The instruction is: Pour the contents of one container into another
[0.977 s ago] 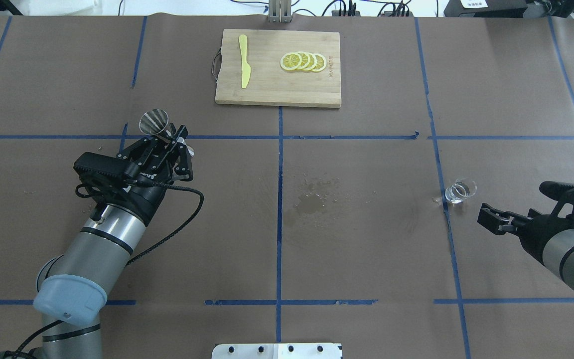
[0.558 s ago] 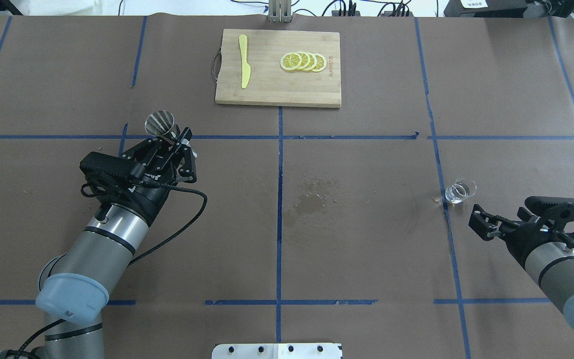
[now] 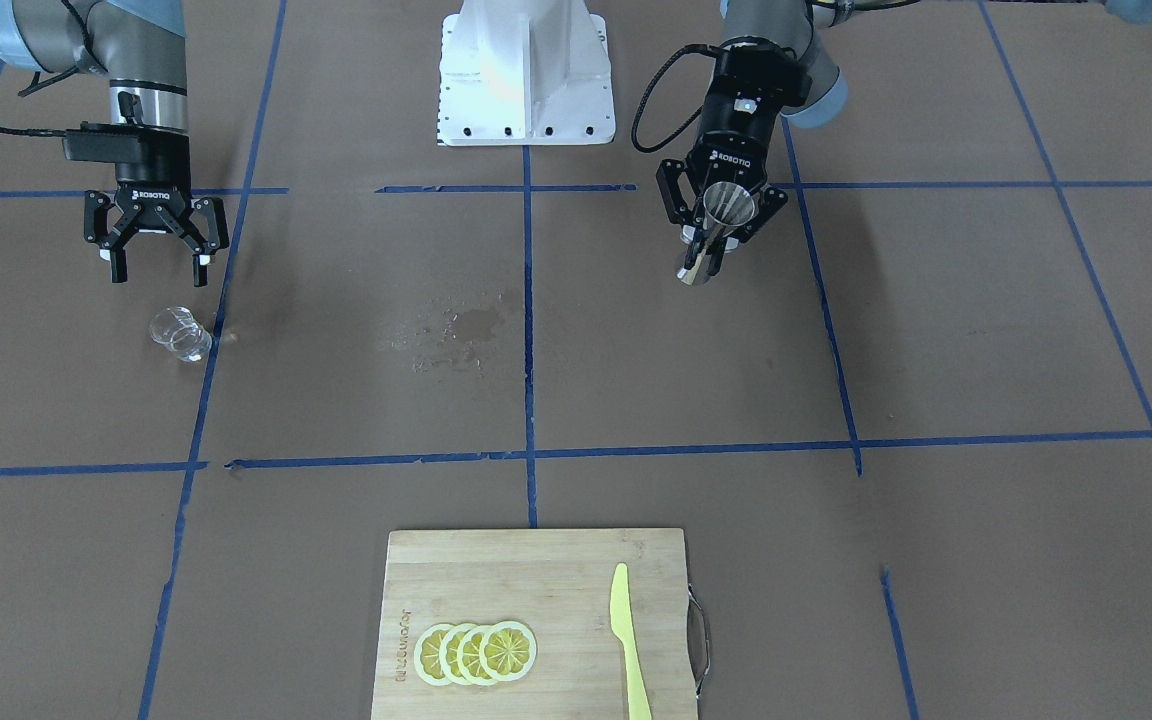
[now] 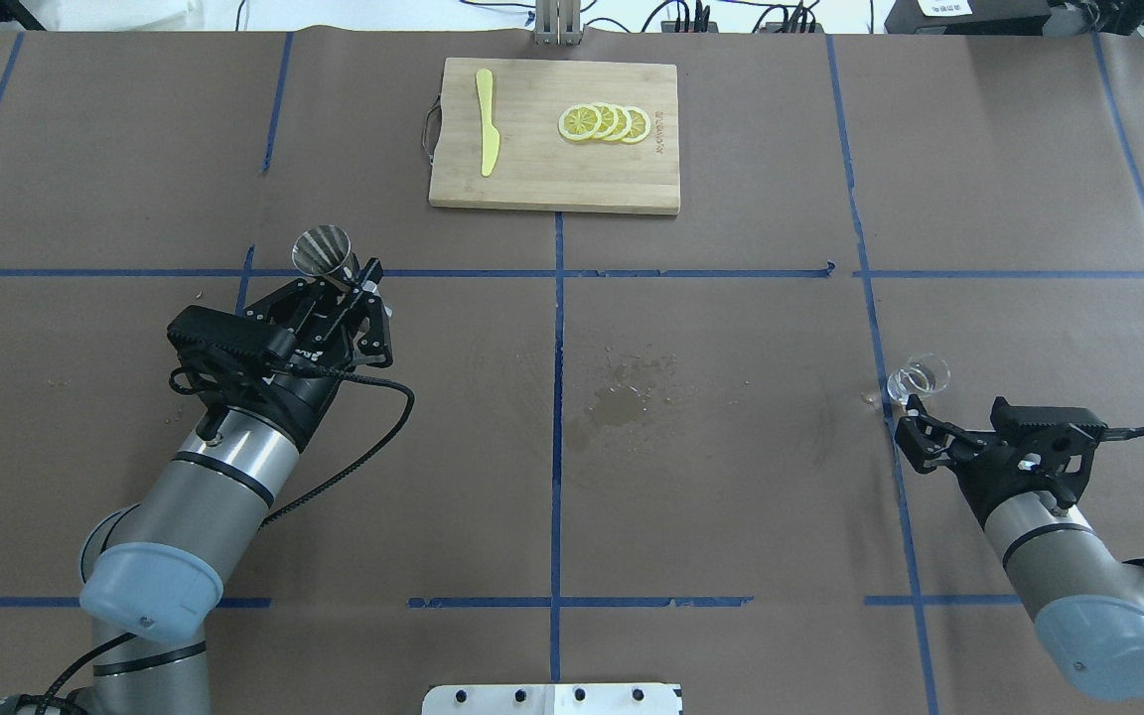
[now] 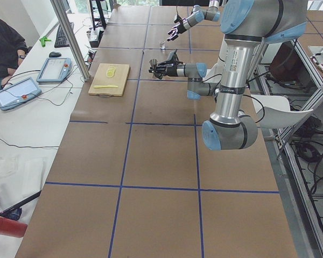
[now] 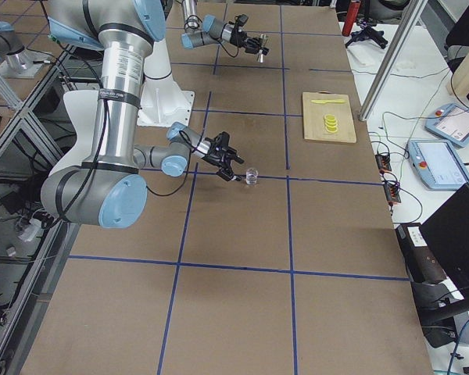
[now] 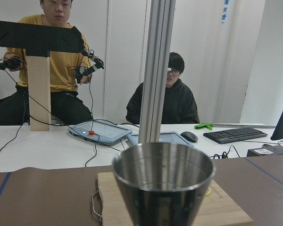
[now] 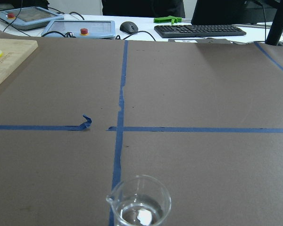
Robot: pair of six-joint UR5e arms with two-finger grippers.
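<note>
A conical steel cup [image 4: 322, 249] hangs above the table's left half, and my left gripper [image 4: 352, 288] is shut on it. The left wrist view shows the steel cup [image 7: 163, 183] upright, mouth up; the front view shows the steel cup [image 3: 720, 212] between the fingers of my left gripper [image 3: 722, 228]. A small glass beaker [image 4: 918, 379] with a little clear liquid stands on the right. My right gripper [image 4: 914, 429] is open just short of it, with nothing between its fingers. In the front view my right gripper [image 3: 157, 268] is a little behind the glass beaker [image 3: 180, 334]. The glass beaker [image 8: 140, 205] sits low in the right wrist view.
A wooden cutting board [image 4: 552, 184] at the far middle carries lemon slices [image 4: 604, 123] and a yellow knife [image 4: 486, 121]. A wet stain [image 4: 620, 398] marks the paper at the table's middle. The robot base [image 3: 526, 70] stands at the near edge.
My right arm has swung in leftward and now points its open gripper at the beaker from close by. My left gripper has barely moved with the steel cup.
</note>
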